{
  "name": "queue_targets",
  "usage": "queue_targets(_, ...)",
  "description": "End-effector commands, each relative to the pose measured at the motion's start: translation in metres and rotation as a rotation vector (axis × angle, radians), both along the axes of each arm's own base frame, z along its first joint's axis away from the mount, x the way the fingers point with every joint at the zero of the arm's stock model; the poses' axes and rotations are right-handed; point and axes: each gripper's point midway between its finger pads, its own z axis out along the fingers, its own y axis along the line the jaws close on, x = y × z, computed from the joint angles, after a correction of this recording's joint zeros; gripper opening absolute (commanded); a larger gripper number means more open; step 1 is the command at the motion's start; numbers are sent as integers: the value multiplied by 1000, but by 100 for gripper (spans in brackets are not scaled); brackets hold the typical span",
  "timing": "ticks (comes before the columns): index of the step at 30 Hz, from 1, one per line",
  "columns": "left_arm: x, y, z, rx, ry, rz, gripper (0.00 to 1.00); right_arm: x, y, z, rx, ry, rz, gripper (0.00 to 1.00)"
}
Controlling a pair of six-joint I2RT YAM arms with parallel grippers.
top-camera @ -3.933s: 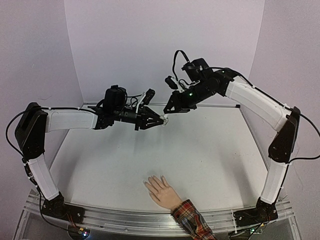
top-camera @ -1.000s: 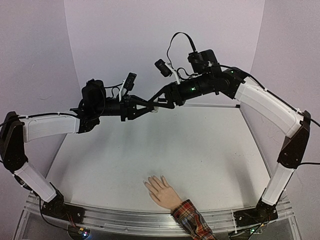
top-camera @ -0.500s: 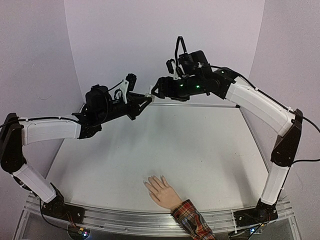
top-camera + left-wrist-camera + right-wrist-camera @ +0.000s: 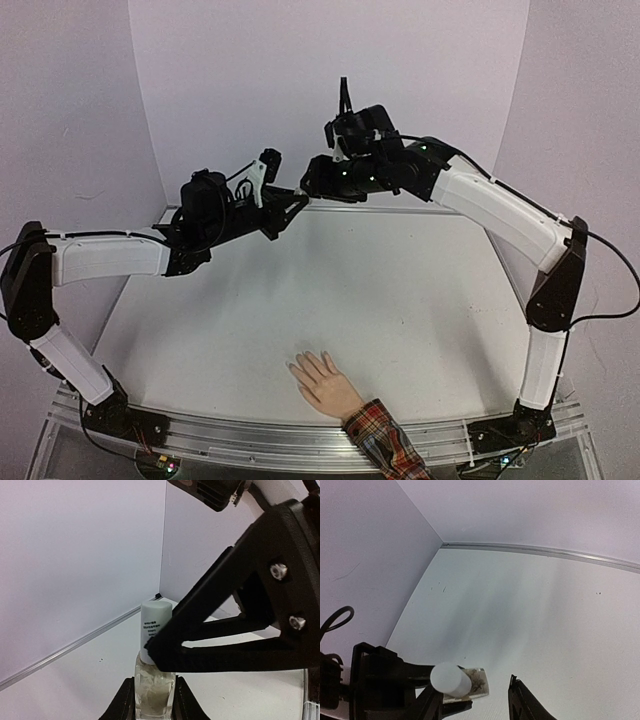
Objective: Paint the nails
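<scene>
The flesh-coloured mannequin hand [image 4: 322,382] with a red plaid cuff [image 4: 385,438] lies palm down at the table's near edge; its nails [image 4: 302,360] are too small to make out. My left gripper [image 4: 293,203] is shut on the glass body of the small polish bottle [image 4: 154,690] and holds it in the air at the back of the table. The bottle's white cap [image 4: 155,625] points towards my right gripper [image 4: 309,185]. In the right wrist view the right gripper [image 4: 475,705] is open, with the cap [image 4: 451,680] beside its left finger [image 4: 427,707].
The white table [image 4: 400,300] is walled by pale panels at the back and both sides, with a metal strip [image 4: 540,551] along the back edge. Both arms reach high over the far half. A metal rail [image 4: 250,440] runs along the near edge.
Both grippers have risen and moved back and left with the bottle between them. The right wrist has turned. The mannequin hand has not moved.
</scene>
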Motion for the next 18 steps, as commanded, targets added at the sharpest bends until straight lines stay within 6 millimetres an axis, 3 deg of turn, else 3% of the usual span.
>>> queue_targets(1,-1,-5,30,-44,-62,1,0,7,2,16,14,-47,-40,46)
queue_targets(4,-2,-4,31,-46,-60,0,0,7,3,15,4,-52,-35,41)
queue_targets(8,-6,-5,33,-55,-50,-18,0,5,1,16,-16,-67,-24,26)
queue_targets(11,-14,-5,40,-78,-38,-56,0,-3,4,16,-37,-78,51,6)
queue_targets(15,-52,-10,56,-102,-20,-238,0,-39,17,18,-53,-109,310,0)
queue_targets(18,-100,-6,76,-134,-9,-480,0,-90,22,32,-27,-187,619,0)
